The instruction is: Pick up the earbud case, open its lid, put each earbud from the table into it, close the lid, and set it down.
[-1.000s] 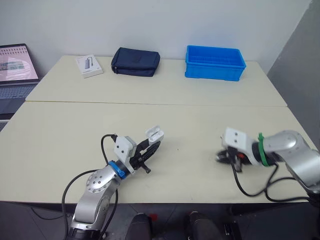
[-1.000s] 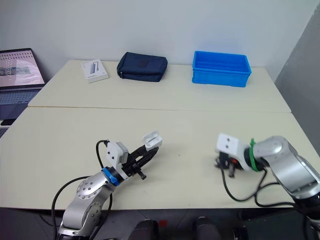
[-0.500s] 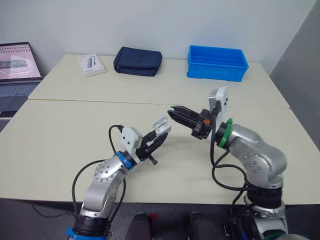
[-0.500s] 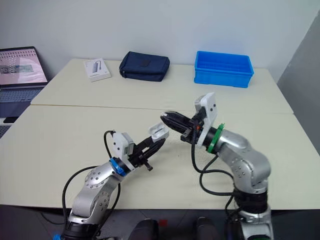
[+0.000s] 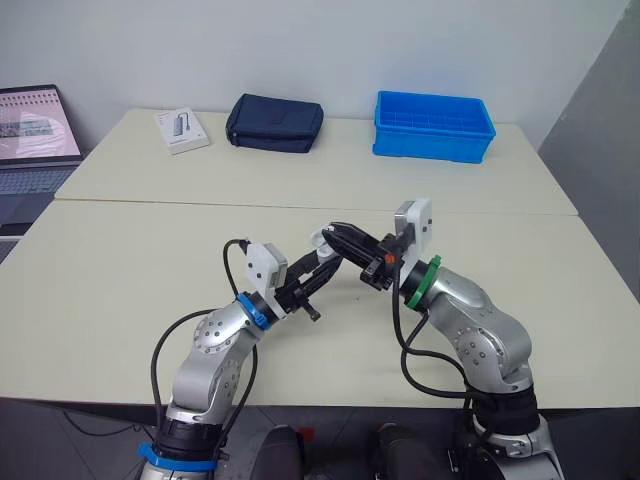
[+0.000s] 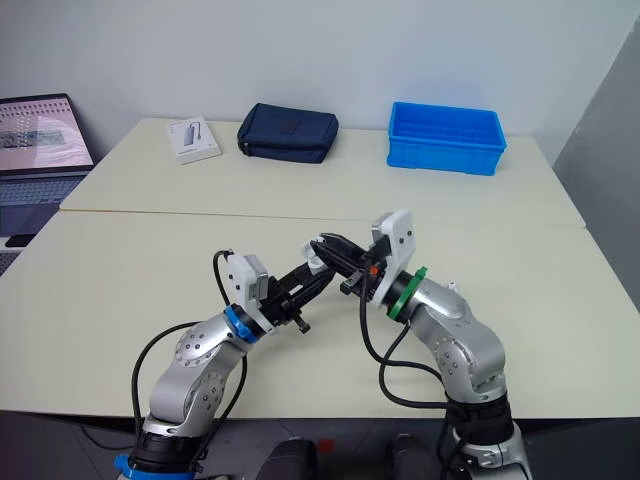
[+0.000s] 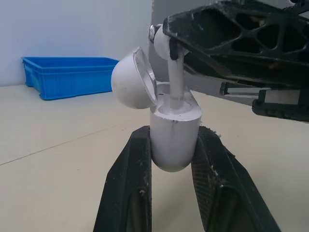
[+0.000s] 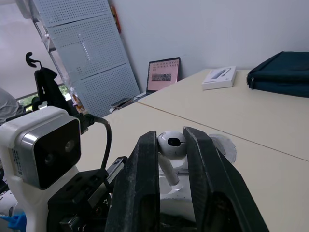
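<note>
Far side of the table (image 5: pixel 120 260)
White box (image 5: pixel 181 130), dark blue pouch (image 5: pixel 274 123) and blue bin (image 5: pixel 433 127) stand apart; laptop (image 5: pixel 32 125) further left.

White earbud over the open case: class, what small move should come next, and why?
Probably lower the white earbud straight down: its stem tip sits in the open white plastic case, held by the left jaws, while the right jaws pinch its head above the rim.

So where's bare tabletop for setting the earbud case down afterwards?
The front table is bare left of the left gripper and right of the right gripper. The near strip of the rear table is bare too. Crowded: mid-table, where both grippers meet at the earbud case, and the far edge with white box, navy pouch, blue bin.
</note>
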Controlling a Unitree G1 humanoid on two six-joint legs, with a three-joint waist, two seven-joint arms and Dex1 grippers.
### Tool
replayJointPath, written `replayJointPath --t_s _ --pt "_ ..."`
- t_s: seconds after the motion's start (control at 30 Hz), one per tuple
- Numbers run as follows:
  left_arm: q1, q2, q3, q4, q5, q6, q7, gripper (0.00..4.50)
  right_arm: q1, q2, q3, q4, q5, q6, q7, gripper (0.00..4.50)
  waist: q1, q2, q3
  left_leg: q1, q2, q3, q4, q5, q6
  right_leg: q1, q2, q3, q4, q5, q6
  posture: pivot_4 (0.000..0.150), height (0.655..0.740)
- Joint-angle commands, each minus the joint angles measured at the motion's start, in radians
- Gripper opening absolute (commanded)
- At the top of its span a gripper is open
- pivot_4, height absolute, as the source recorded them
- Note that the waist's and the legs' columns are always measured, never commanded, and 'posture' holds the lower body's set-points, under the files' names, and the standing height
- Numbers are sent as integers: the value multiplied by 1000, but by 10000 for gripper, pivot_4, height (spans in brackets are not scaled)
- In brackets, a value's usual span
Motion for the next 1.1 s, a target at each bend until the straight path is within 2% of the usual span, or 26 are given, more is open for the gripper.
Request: replayJointPath --t_s 0.03,0.57,0.77,0.93,1.1 --pt "-14 -11 -1 -23 -22 1 0 7389 9 -2 18 -5 -4 -47 -1 4139 0 0 0 0 0 0 0 0 0 0 0 0 0 0 0 1500 7400" --pt "-12 -19 5 -48 -31 22 16 7389 67 -15 95 55 -77 -142 -25 4139 0 0 0 0 0 0 0 0 0 0 0 0 -1 0 0 1500 7400" --pt "-8 -16 5 -57 -33 29 19 7389 67 -27 89 44 -110 -182 -47 24463 0 0 0 0 0 0 0 0 0 0 0 0 0 0 0 1500 7400" --pt "-5 -15 5 -59 -31 33 21 7389 66 -59 56 -21 -74 -152 -49 42828 0 0 0 0 0 0 0 0 0 0 0 0 -1 0 0 1500 7400" --pt "-2 -11 9 -48 -25 29 22 7389 87 -169 -21 -163 14 -64 -21 42892 1 0 0 0 0 0 -1 0 0 0 0 0 -1 -1 -1 1500 7400"
